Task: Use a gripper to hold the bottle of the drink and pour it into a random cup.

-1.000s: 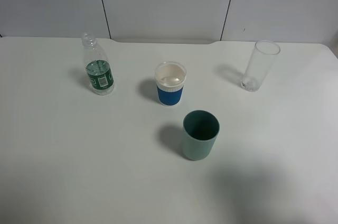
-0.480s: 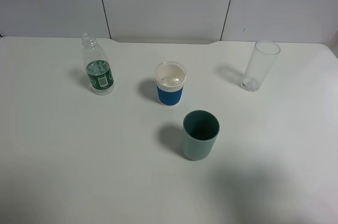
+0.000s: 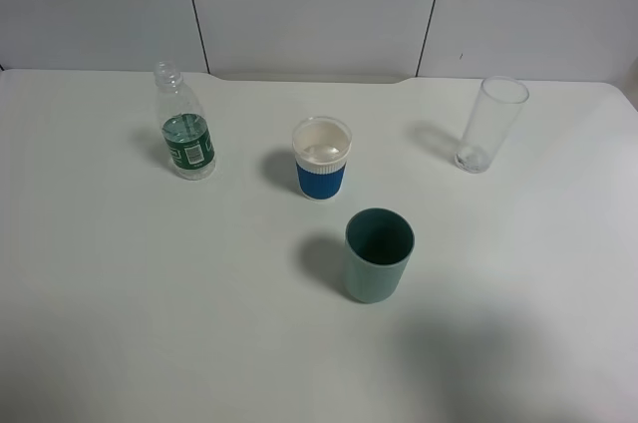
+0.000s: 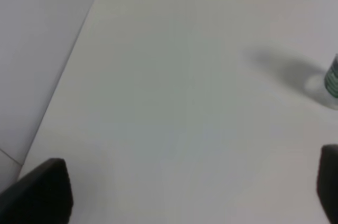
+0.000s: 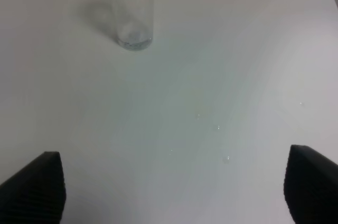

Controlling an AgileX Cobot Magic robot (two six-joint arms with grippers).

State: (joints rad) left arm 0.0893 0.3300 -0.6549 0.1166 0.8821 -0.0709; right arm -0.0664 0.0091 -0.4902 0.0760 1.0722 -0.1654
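Both hands spread, holding nothing: left hand (image 4: 193,195), right hand (image 5: 174,187). Bottle (image 3: 185,126) upright on desk (image 3: 150,293), ahead-right of left hand. Uncapped and light, so likely to tip and spill if clipped

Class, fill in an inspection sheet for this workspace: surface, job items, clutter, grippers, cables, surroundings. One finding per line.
Surface: white table, a few small droplets on it in the right wrist view.
Job items: bottle upright, uncapped, far left; blue-banded cup upright at centre, apart from it.
Clutter: grey-green cup nearest the camera; tall clear glass far right; both upright.
Grippers: left gripper and right gripper open, holding nothing, fingertips only at the wrist views' edges.
Cables: nothing seen.
Surroundings: white panelled wall behind the table.
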